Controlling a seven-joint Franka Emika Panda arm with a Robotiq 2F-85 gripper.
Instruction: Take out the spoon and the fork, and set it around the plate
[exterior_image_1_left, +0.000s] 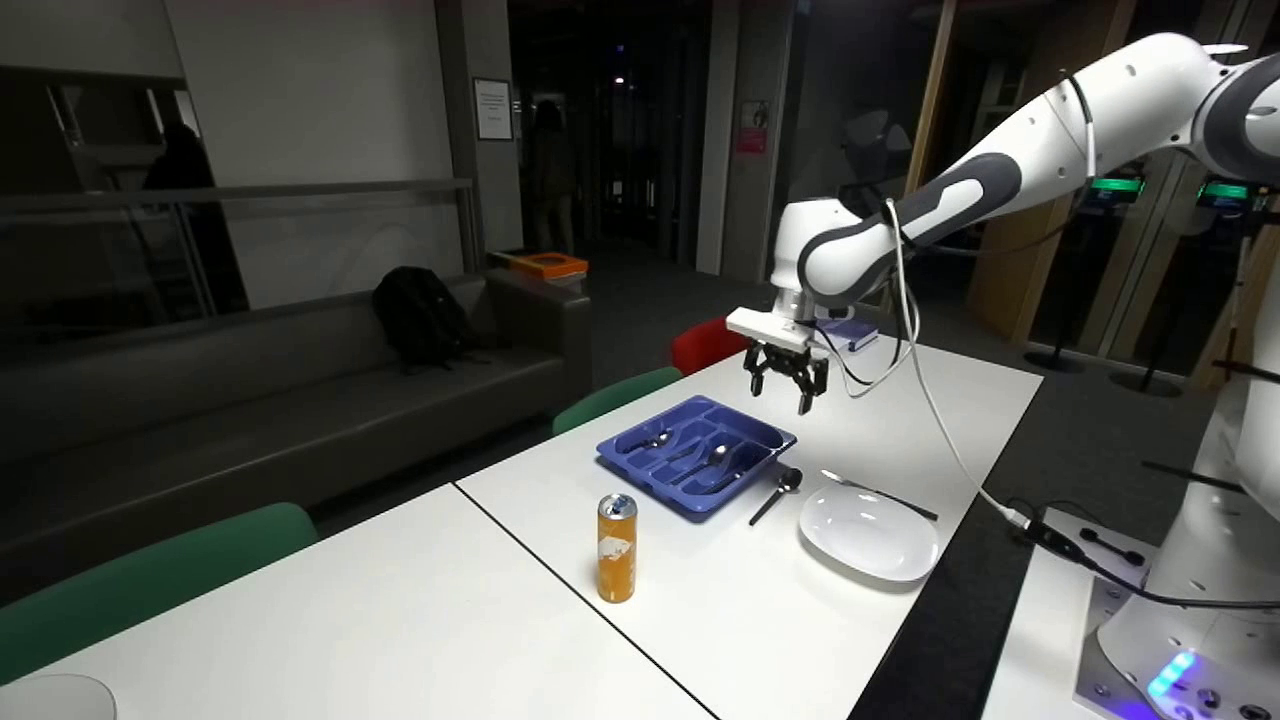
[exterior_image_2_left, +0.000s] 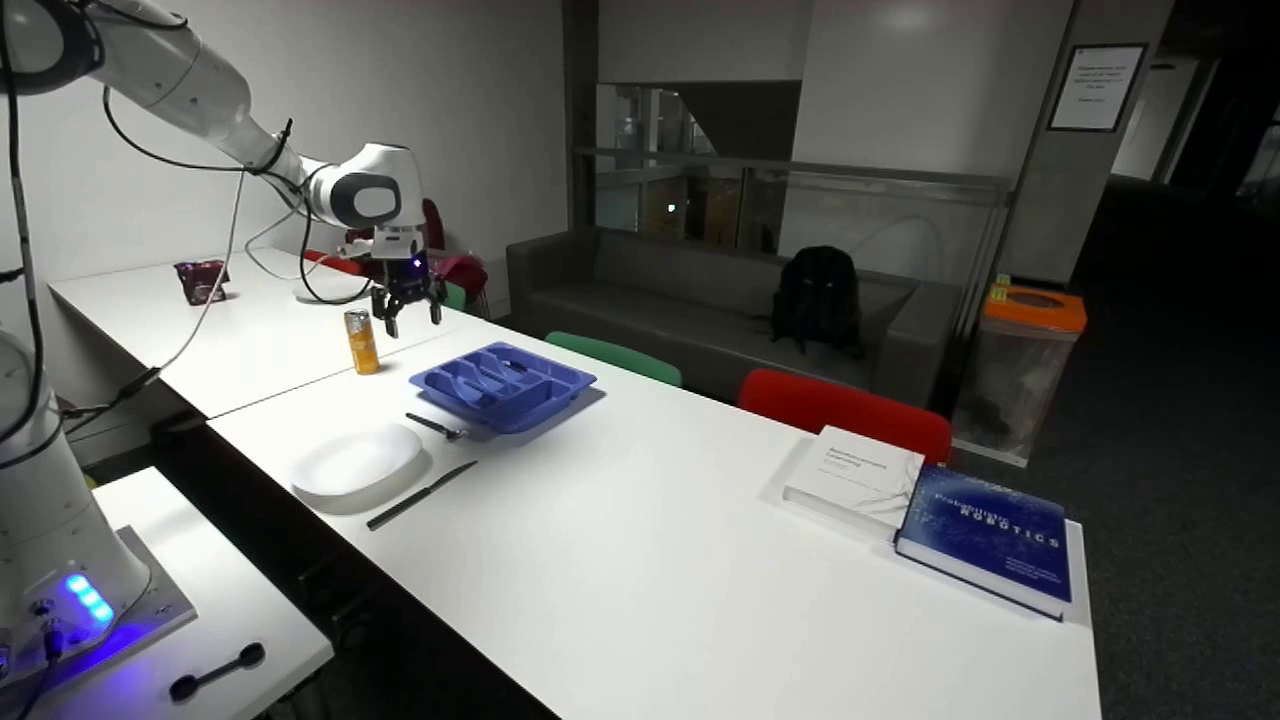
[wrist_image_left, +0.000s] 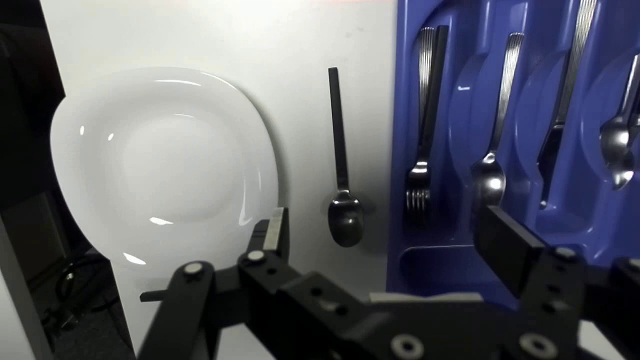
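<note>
Hovering, jaws apart, the black gripper (exterior_image_1_left: 781, 398) should find the slim black-handled metal fork (wrist_image_left: 430, 116) light, stiff, slippery: pinch mid-handle!

The white table (exterior_image_2_left: 650, 590) is crossed by a dark seam (exterior_image_1_left: 539, 561). An orange can (exterior_image_1_left: 617, 550) stands upright just beside this seam, on the same side as the blue cutlery tray (exterior_image_2_left: 536, 402). A black-handled spoon (wrist_image_left: 340, 150) lies between the tray and a white plate (wrist_image_left: 167, 170), apart from both. A knife (exterior_image_2_left: 421, 495) lies just beside the plate. Well apart, toward the table's end, a white book (exterior_image_2_left: 857, 475) and a blue book (exterior_image_2_left: 985, 540) lie side by side. Beyond the seam sits a dark red item (exterior_image_2_left: 202, 281), nature undetermined.
</note>
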